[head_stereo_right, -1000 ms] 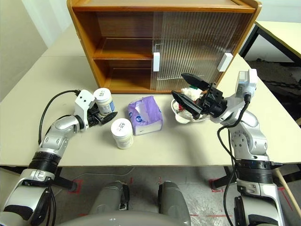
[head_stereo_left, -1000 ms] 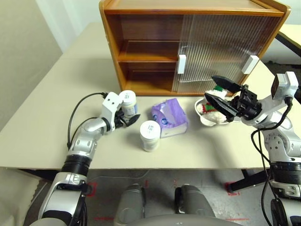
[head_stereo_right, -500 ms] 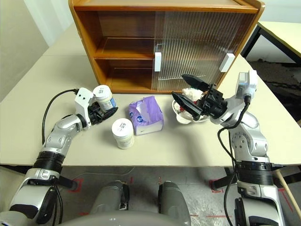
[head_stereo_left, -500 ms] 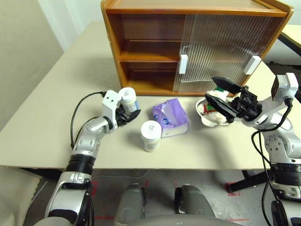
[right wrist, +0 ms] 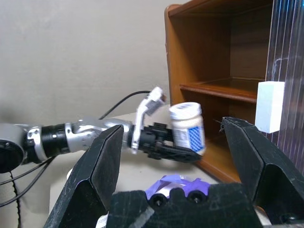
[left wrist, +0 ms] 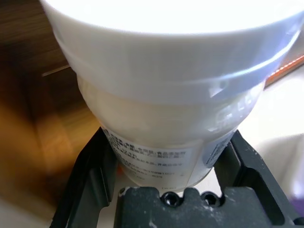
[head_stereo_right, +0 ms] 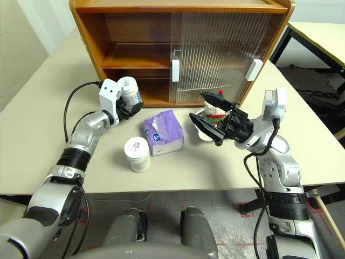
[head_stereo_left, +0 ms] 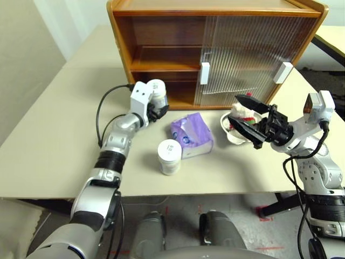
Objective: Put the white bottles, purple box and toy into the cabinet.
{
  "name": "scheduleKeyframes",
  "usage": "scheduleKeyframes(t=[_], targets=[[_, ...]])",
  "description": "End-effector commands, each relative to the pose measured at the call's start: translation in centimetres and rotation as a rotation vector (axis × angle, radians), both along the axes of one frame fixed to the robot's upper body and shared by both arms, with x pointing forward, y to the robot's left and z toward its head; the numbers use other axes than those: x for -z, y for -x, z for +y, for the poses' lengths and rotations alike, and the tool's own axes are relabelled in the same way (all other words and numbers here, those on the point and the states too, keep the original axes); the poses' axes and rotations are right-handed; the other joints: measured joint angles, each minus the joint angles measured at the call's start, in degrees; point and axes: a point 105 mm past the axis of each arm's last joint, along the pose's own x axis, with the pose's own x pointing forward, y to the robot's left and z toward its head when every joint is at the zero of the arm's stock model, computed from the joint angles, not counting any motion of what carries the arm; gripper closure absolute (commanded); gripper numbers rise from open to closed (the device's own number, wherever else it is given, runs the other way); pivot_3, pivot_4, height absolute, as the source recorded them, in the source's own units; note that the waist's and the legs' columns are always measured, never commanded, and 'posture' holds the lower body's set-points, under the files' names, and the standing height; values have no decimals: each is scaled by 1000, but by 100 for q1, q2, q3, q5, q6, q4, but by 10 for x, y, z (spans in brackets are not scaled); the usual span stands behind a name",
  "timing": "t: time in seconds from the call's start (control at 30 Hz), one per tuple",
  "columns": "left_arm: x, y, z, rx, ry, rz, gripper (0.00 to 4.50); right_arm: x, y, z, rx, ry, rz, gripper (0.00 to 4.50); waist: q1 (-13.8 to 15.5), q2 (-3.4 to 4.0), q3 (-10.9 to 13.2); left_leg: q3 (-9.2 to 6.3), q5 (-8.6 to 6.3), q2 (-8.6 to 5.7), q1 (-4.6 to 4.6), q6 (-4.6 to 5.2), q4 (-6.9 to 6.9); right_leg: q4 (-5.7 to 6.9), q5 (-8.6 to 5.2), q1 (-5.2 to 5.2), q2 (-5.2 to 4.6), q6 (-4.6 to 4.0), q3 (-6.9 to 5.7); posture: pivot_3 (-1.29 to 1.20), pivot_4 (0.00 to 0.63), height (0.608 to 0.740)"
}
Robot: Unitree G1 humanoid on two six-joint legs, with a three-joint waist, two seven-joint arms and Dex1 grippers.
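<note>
Holding one white bottle (head_stereo_left: 157, 90) upright in my left end effector (head_stereo_left: 156, 110), I am facing the cabinet (head_stereo_left: 161, 54), whose open lower compartment lies just ahead; my right end effector (head_stereo_left: 249, 121) is gaping empty near the toy (head_stereo_left: 241, 114).

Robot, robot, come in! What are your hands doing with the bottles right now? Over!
Left gripper shut on one bottle, lifted at the cabinet opening. Right gripper open, empty, above the bowl. Other bottle on table. Path clear.
</note>
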Motion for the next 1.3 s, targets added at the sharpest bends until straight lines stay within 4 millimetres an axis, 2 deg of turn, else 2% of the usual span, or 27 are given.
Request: scheduleKeyframes(t=[0.03, 0.4, 0.8, 1.3], targets=[[-4, -10, -9, -24, -22, -39, 1354, -1, 3, 5, -12, 6, -6, 0, -5, 0, 0, 0, -1, -3, -1, -1, 0, 0, 0, 0, 0, 0, 0, -36, 0, 740], [-8, -31, -7, -168, -24, -50, 1354, -6, 4, 7, 4, 11, -9, 0, -120, -4, 0, -2, 0, -25, -55, 0, 4, -1, 2, -42, 0, 4, -12, -58, 2, 740], [-18, -40, -15, -216, -8, -58, 1354, 0, -8, 16, 133, 35, 36, 0, -139, -26, 25, -1, 0, -25, -55, -1, 3, 1, 1, -44, 0, 4, -11, -95, 55, 740], [-17, -42, -21, -255, 11, -34, 1354, -8, 8, 17, 222, 19, 69, 0, -287, -70, 216, -4, 0, 6, -57, -1, 3, 5, -1, -55, -3, 2, -6, -193, 127, 740]])
